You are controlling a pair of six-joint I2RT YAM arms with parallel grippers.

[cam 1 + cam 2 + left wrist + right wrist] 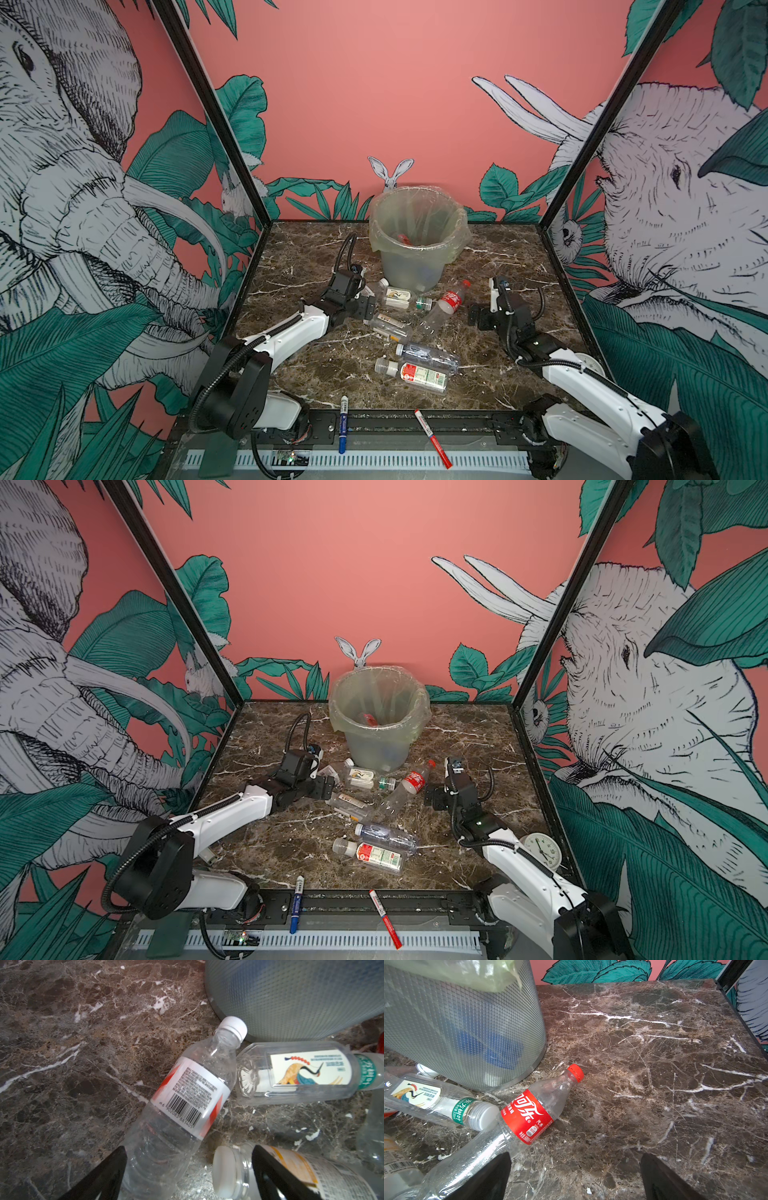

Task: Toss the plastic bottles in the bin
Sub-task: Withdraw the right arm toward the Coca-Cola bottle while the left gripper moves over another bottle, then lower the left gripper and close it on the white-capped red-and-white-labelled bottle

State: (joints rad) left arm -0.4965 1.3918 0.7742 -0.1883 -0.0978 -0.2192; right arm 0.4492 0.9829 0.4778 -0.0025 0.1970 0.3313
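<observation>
Pick-up stage: the left pincer [190, 1153], jaws wide apart, hangs over the barcode-labelled bottle [187, 1095] lying just beside the bin [409, 266]; next it should lower and close. The right pincer [575, 1156] gapes empty near the cola bottle [527, 1115]. Other bottles litter the dark marble bench [498, 257]; pink jungle-mural walls [374, 83] surround.

Six plastic bottles [424, 376] lie outside the one bin [409, 266]; one blue marker pen [343, 424]; one red marker pen [432, 438]; one clock [542, 848].
</observation>
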